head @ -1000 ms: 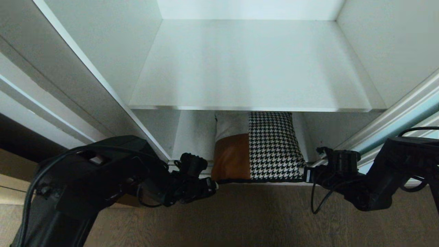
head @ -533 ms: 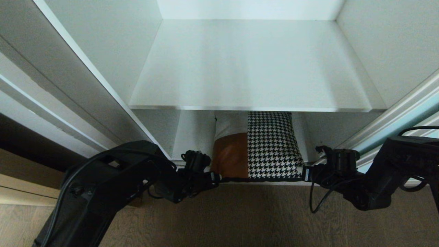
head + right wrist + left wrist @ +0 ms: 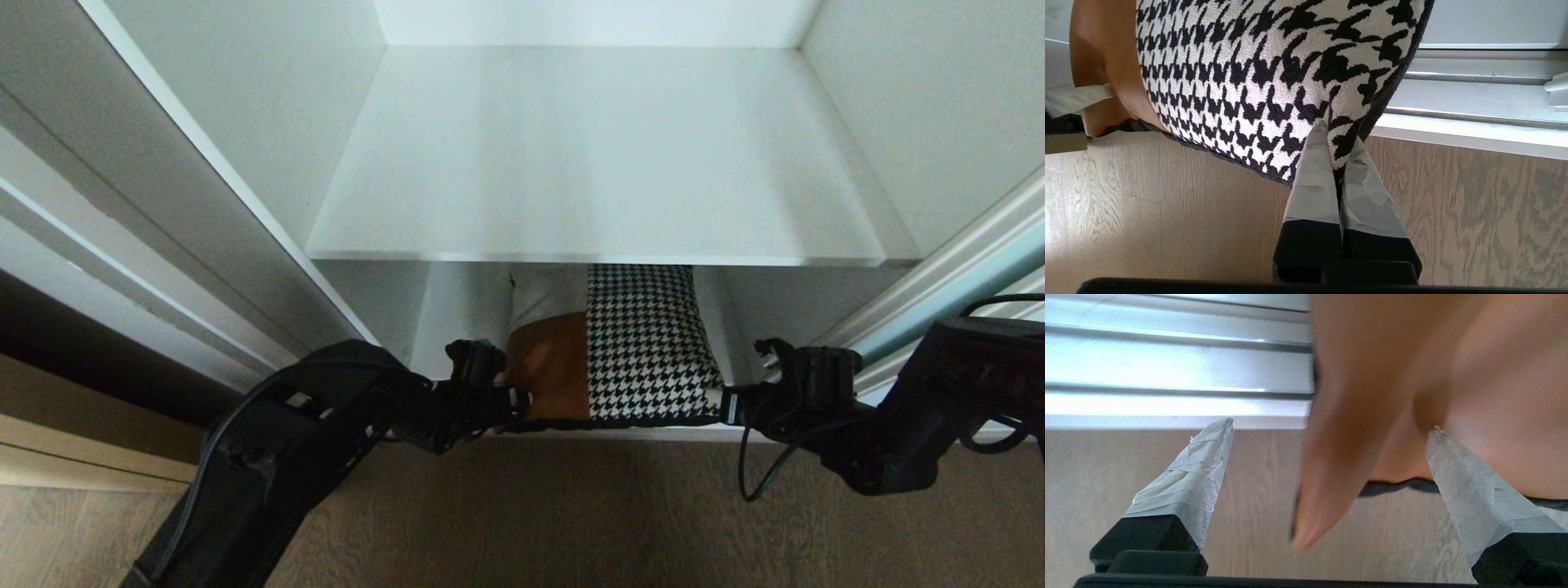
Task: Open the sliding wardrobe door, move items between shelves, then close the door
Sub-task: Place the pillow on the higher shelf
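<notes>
1. Step in hand: moving the item between shelves. Door is already slid aside; the sliding wardrobe door (image 3: 939, 298) shows at the right edge of the opening.
2. The cushion (image 3: 620, 351) lies on the lower shelf (image 3: 457, 327), at its front edge, near corners overhanging the floor (image 3: 571, 523). Leather part is toward the robot's left, houndstooth toward its right.
3. The right tool (image 3: 1337, 163) is closed on the cushion's houndstooth front corner, fabric pinched between the taped fingers (image 3: 1314, 192).
4. The left tool (image 3: 1331, 428) is wide open at the leather front corner; the corner sits between its taped fingers (image 3: 1200, 469), one finger seems to press the leather, no grip yet.
5. Next move, my judgement: close the left tool on the leather corner, then lift both ends level, clear the front edge of the upper shelf (image 3: 596, 163) and set the cushion there.
6. Risk: a one-sided grip would let the cushion sag or twist.
7. Containers: the wardrobe interior holds only the cushion in view; the upper shelf carries nothing visible. The back of the lower shelf is hidden.
</notes>
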